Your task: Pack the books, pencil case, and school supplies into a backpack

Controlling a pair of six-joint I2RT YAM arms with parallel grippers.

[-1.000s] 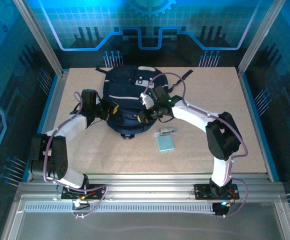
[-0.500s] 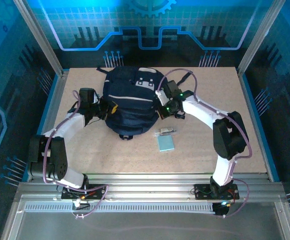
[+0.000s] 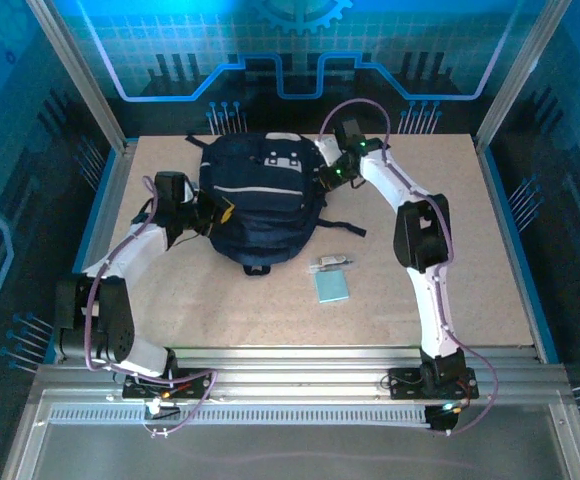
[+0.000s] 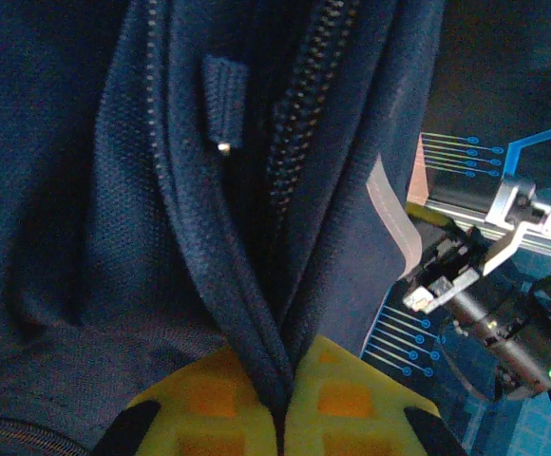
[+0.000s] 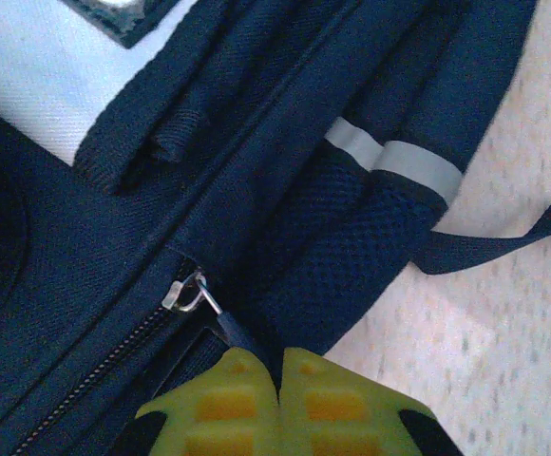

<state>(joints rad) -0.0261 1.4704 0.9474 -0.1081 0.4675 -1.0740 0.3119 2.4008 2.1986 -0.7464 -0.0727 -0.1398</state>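
Backpack (image 3: pixel 255 200) lies flat at far centre of the bench (image 3: pixel 450 280). Left claw (image 3: pixel 225 214) is at its left side, pinched tight on a fold of backpack fabric beside the zipper teeth. Right claw (image 3: pixel 322 180) is at its far-right corner, clamped on the dark pull tab (image 5: pixel 236 334) of a zipper slider. 2 loose items lie near-right of the backpack: light-blue pad (image 3: pixel 331 287), with clear pencil case (image 3: pixel 330 263) just beyond it.
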